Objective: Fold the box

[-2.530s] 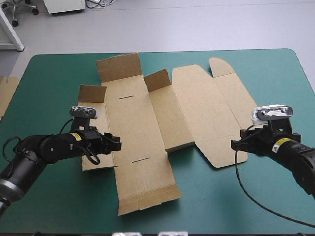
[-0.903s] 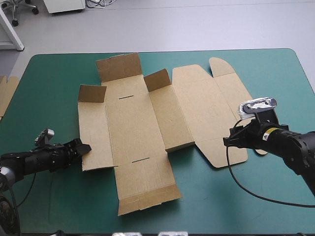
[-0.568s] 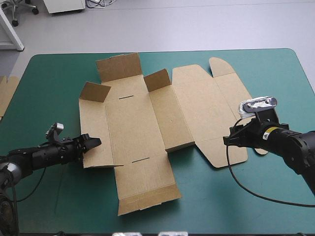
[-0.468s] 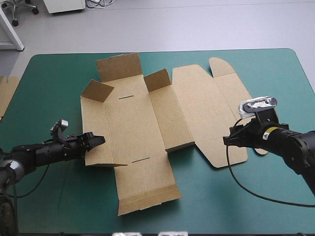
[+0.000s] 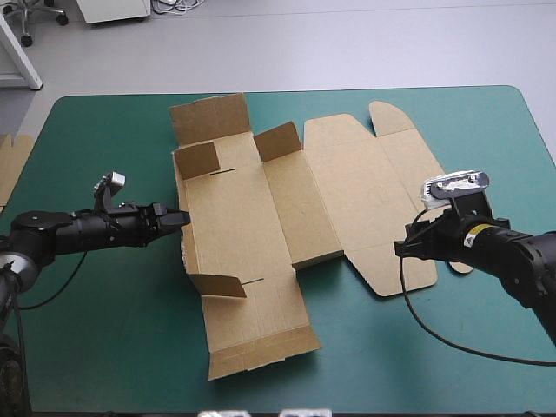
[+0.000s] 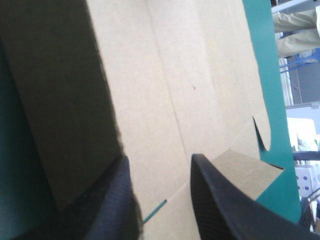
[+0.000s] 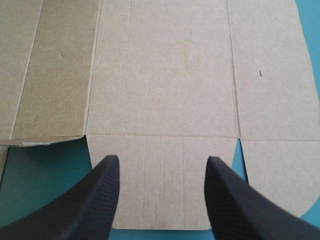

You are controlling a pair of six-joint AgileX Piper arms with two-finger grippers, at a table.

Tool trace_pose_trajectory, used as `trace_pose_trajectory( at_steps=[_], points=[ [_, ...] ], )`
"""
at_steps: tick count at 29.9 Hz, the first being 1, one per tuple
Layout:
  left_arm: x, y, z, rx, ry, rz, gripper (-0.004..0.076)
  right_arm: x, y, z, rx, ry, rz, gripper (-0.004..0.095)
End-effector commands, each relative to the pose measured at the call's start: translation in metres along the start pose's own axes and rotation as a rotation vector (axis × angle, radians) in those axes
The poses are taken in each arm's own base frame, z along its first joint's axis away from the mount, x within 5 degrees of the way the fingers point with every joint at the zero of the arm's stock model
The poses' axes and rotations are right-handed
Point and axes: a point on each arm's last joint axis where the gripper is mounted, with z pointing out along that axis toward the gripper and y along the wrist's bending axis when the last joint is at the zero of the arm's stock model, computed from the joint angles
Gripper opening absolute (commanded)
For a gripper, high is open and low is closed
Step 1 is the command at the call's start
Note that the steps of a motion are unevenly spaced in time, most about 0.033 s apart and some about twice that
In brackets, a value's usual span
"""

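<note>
since just before, the left gripper (image 5: 180, 217) has dropped slightly at the left of the frame and swung in against the box (image 5: 287, 200). the box's left side panel, flat earlier, now stands upright as a wall (image 5: 181, 195). its two end tabs are turned in over the base, one tab (image 5: 196, 161) toward the upper left of the sheet and the other (image 5: 217, 285) lower down. the right gripper (image 5: 402, 247) has not shifted

the box lies in the middle of the teal-green cover (image 5: 104, 347). the rest of the sheet is mostly flat: the lid panel spreads toward the right of the frame and a long flap reaches to the lower centre

in the high view the left gripper's tip meets the outer face of the wall about midway along it. in the left wrist view its black fingers (image 6: 220, 200) stand a moderate way apart with brown board showing in the gap, and no sheet can be seen pinched between them

the right gripper sits at the right of the frame, at the lid's lower right edge. in the right wrist view its fingers (image 7: 95, 200) are spread wide over a flat flap and grip nothing

an edge of more board (image 5: 13, 165) shows at the table's left edge
</note>
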Motion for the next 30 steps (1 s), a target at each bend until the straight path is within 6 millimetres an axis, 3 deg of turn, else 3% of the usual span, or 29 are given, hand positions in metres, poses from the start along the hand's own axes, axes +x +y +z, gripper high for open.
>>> trace_pose_trajectory(
  at_steps=[1, 7, 15, 21, 25, 30],
  points=[
    [-0.013, -0.037, -0.017, 0.108, -0.046, 0.057, 0.0284, -0.014, -0.001, -0.011, 0.009, -0.105, -0.009, 0.0486],
    [-0.012, -0.061, -0.036, 0.112, -0.093, 0.134, 0.0284, -0.014, -0.001, -0.011, 0.009, -0.105, -0.009, 0.0486],
    [-0.004, -0.06, -0.045, -0.039, -0.078, 0.195, 0.0284, -0.014, -0.001, -0.011, 0.009, -0.105, -0.009, 0.0486],
    [0.005, -0.07, -0.072, -0.271, -0.205, 0.292, 0.0284, -0.012, -0.001, -0.01, 0.008, -0.088, 0.0, 0.0486],
    [0.021, -0.067, -0.091, -0.468, -0.2, 0.288, 0.0284, -0.012, -0.001, -0.01, 0.008, -0.084, 0.0, 0.0486],
    [0.04, -0.047, -0.092, -0.564, -0.198, 0.183, 0.0284, -0.009, 0.0, -0.01, 0.0, -0.051, 0.014, 0.0486]
  ],
)
